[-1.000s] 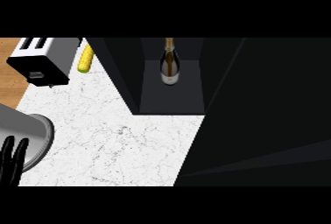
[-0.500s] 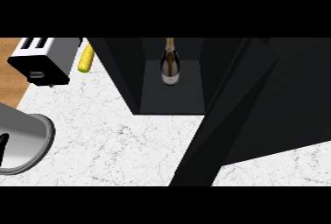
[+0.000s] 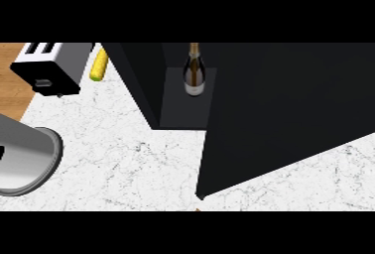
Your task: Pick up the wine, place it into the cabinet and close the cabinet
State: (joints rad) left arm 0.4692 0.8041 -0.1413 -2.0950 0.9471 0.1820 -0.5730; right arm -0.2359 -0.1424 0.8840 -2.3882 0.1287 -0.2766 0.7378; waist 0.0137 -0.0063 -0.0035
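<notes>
1. Counter point(image 3: 139, 163): white marble pattern with fine grey veining.
2. Cabinet point(image 3: 139, 74): black throughout; the inner shelf reads as very dark grey.
3. Door point(image 3: 285, 114): flat black, no pattern.
4. Wine point(image 3: 193, 74): dark olive-brown glass, gold foil at the neck, pale grey label low on the body.
5. Toaster point(image 3: 55, 67): silver-grey sides, white top with black slots, black end panel.
6. Corn point(image 3: 98, 64): yellow, with a greenish tinge at the lower tip.
7. Metal container: plain grey, with a darker rim at the end.
8. Floor point(image 3: 16, 79): orange-brown wood tone at the left of the counter.
</notes>
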